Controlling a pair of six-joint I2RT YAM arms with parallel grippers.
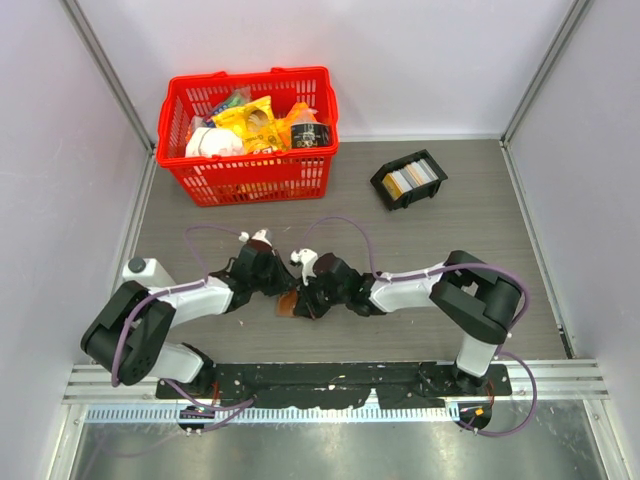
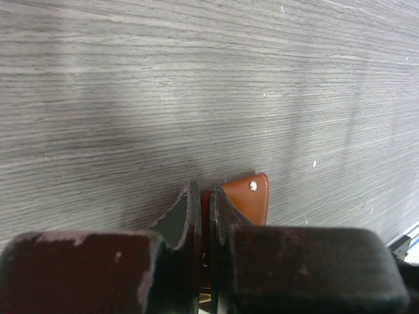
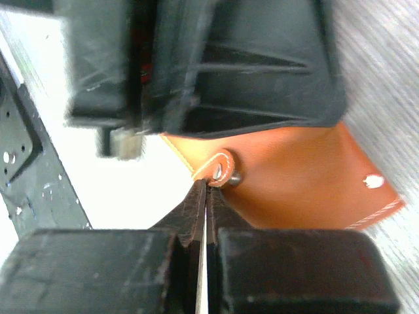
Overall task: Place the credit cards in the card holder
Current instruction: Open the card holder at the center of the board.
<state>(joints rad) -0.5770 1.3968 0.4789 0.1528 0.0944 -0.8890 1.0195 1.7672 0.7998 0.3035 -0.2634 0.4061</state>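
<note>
Surface: a grey wood-grain desk (image 1: 440, 260), with a metal rail and black mounting plate along its near edge.
Room: pale, plain walls close in the far side and both flanks.
Arms: two — the left end effector (image 1: 281, 284) and the right end effector (image 1: 305, 297) meet just near of the desk's middle.
Card holder: one, brown leather (image 3: 294, 180), held up between the two end effectors near the middle of the near edge; in the top view only a small brown sliver shows.
Card holder look: smooth orange-brown leather with pale stitching along one edge, a white dot of a snap near one corner, and a small stitched tab with a metal snap.
Left end effector: fingers nearly together, pinching an edge of the card holder (image 2: 243, 199) — the leather stands between the two black pads in the left wrist view.
Right end effector (image 3: 205, 196): closed tight, its tips touching right at the snap tab (image 3: 221, 169); whether the tab itself is pinched is unclear.
Credit cards: a row standing on edge (image 1: 410, 178) — yellow-orange, white, grey — in one black tray (image 1: 384, 187) toward the far right corner; the exact count is too small to tell.
Basket: one, red plastic (image 1: 250, 178), at the far left, filled with packaged snacks.
</note>
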